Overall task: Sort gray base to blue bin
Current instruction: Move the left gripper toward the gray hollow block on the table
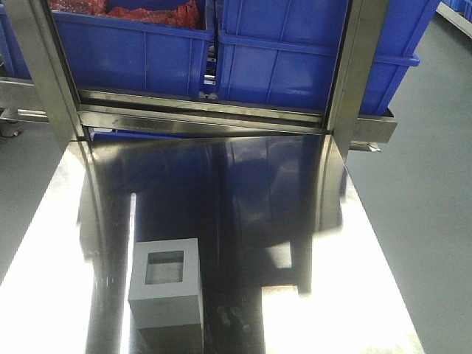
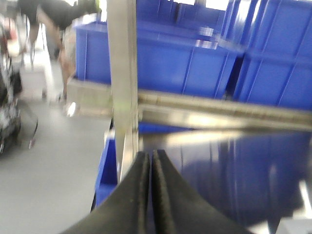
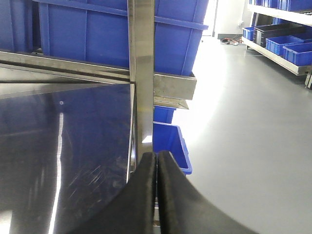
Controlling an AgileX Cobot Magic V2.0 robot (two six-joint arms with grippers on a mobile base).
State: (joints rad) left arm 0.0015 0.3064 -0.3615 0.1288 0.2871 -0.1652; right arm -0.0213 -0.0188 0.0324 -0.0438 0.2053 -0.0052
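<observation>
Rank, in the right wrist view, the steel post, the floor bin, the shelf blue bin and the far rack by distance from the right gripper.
From the right gripper:
1. steel post, straight ahead.
2. floor bin, just right, lower; nearly tied with the post.
3. shelf blue bin, behind the post.
4. far rack, across the floor, right.
</observation>
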